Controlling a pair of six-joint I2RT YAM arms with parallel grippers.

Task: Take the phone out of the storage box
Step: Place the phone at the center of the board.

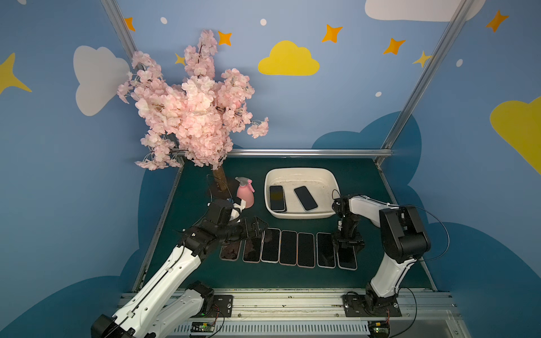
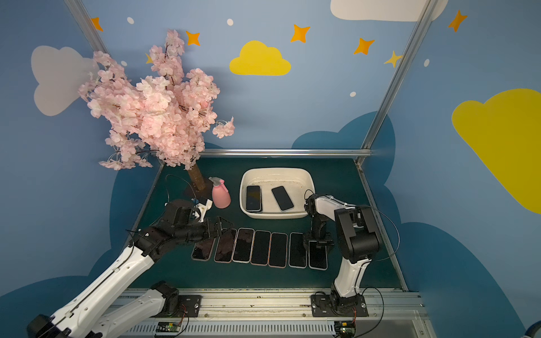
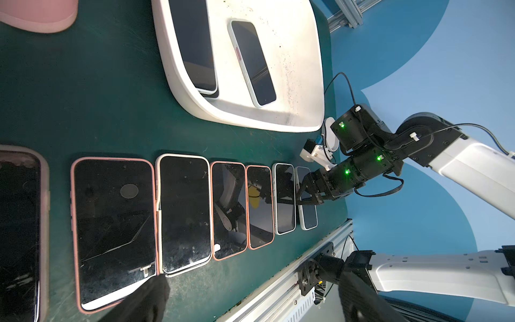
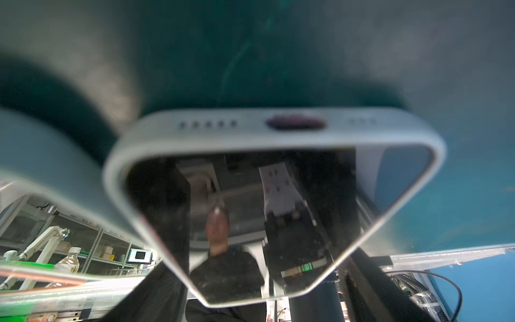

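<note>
The cream-white storage box stands at the back of the green mat. Inside it a dark phone lies on top of another at the left, and a tilted phone lies beside them. In front, several phones lie in a row. My right gripper is shut on the white-cased phone at the row's right end, low over the mat. My left gripper hovers open over the row's left end, holding nothing.
A pink spray bottle and an artificial cherry tree stand at the back left, close to my left arm. An aluminium rail runs along the front edge. Metal frame posts border the mat's sides and back.
</note>
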